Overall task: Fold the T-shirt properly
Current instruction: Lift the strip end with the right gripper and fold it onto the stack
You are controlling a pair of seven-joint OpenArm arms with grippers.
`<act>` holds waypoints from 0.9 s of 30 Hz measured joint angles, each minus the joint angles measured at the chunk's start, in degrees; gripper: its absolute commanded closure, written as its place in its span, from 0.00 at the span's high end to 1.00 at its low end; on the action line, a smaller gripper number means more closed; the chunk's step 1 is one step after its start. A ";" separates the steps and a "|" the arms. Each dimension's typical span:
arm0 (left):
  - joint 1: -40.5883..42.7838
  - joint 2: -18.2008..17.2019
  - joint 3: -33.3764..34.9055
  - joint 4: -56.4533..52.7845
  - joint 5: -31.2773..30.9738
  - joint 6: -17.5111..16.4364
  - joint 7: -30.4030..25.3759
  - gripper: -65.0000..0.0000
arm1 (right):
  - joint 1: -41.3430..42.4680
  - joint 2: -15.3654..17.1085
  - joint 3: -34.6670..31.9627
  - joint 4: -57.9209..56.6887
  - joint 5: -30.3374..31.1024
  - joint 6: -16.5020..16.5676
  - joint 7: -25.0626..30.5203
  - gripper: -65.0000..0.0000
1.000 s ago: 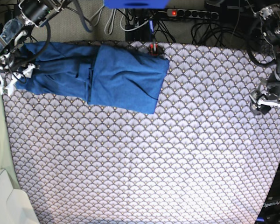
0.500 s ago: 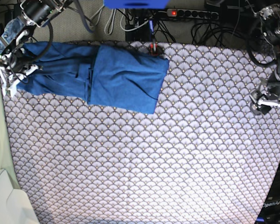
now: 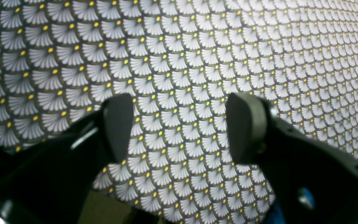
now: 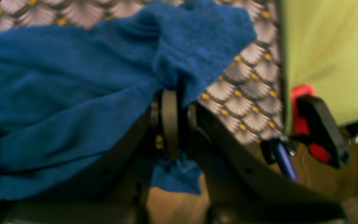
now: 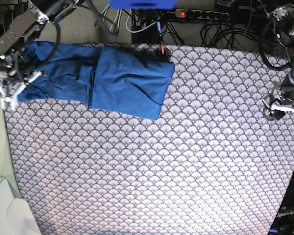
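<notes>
The blue T-shirt point(image 5: 127, 78) lies partly folded at the far left of the scallop-patterned cloth point(image 5: 161, 171), with one thick layer doubled over its right half. My right gripper point(image 5: 14, 85) stands at the shirt's left end by the table's edge. In the right wrist view that gripper point(image 4: 176, 121) is shut on a pinch of T-shirt point(image 4: 73, 93) fabric, and a scrap hangs below the jaws. At the table's right edge my left gripper point(image 5: 277, 107) is far from the shirt. It hangs open point(image 3: 182, 127) over bare patterned cloth point(image 3: 197, 46).
A red and black clamp point(image 4: 318, 137) grips the table edge just beside my right gripper, next to a pale green surface point(image 4: 328, 46). Another red clamp point(image 5: 160, 49) sits at the far edge by the shirt. Cables and a power strip point(image 5: 201, 14) lie behind the table.
My right gripper has shut on the shirt's left end and drawn it left, so the whole shirt has slid slightly left. The left arm has stayed still.
</notes>
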 measured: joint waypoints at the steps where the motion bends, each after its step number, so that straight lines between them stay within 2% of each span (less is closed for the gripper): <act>1: 0.00 -0.02 0.00 0.02 -0.02 0.00 0.00 0.70 | 0.00 -0.96 -0.92 0.00 0.02 0.00 -0.13 0.00; 5: -0.02 0.00 -2.43 0.11 -0.22 -0.02 0.42 0.70 | -0.98 -4.92 -3.80 0.00 0.15 0.00 -0.50 0.00; 10: 0.15 -0.66 -6.99 0.09 0.07 0.00 0.46 0.70 | -3.48 -4.31 -10.82 2.91 -0.44 0.00 -0.87 0.00; 16: 0.68 -2.82 -8.55 0.09 -0.04 -0.02 0.31 0.70 | -2.97 -4.48 -17.38 2.84 0.17 0.00 -0.98 0.00; 24: 1.42 -2.71 -10.16 0.11 -0.24 -0.04 0.44 0.70 | -3.21 -4.20 -26.77 2.56 12.85 -0.42 -0.04 0.00; 27: 1.38 -2.78 -12.11 0.09 -0.17 -0.02 0.39 0.70 | -4.85 -4.33 -29.81 2.56 15.74 -4.94 3.96 0.00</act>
